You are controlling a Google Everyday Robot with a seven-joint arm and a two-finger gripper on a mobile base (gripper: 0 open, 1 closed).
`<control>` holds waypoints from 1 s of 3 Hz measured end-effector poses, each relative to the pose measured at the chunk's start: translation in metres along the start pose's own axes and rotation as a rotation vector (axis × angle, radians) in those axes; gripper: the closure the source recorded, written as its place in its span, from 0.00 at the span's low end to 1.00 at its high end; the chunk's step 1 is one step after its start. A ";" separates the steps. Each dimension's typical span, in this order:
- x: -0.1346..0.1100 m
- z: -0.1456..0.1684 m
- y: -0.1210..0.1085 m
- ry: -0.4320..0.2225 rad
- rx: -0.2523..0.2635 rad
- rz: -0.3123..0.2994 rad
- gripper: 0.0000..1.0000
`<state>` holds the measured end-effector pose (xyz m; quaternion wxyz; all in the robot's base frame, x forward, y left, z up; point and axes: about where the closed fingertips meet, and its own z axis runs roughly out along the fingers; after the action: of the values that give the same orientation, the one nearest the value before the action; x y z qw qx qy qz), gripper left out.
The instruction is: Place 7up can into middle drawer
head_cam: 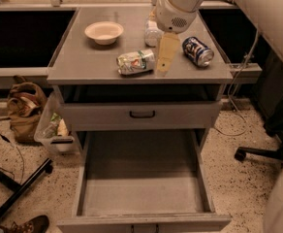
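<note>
The 7up can [135, 62], pale green and white with silver ends, lies on its side near the front edge of the grey cabinet top [83, 62]. My gripper [164, 62] hangs from the white arm just right of the can, its cream fingers pointing down over the cabinet top. It holds nothing that I can see. The middle drawer [141, 193] is pulled out wide below, its long grey floor bare.
A dark blue can [197, 51] lies right of the gripper. A clear plastic bottle [152, 33] sits behind it, partly hidden by the arm. A white bowl [104, 32] stands at the back left. The closed drawer with a black handle [142, 114] sits above the open one. A bag [27, 108] and bin [54, 127] are at left.
</note>
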<state>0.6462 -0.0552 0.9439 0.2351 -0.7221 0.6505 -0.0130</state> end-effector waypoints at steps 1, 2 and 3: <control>-0.018 0.026 -0.024 -0.078 -0.009 -0.017 0.00; -0.021 0.052 -0.036 -0.175 -0.040 0.018 0.00; -0.015 0.079 -0.041 -0.259 -0.100 0.067 0.00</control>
<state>0.7076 -0.0137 0.8925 0.2810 -0.7064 0.6383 0.1207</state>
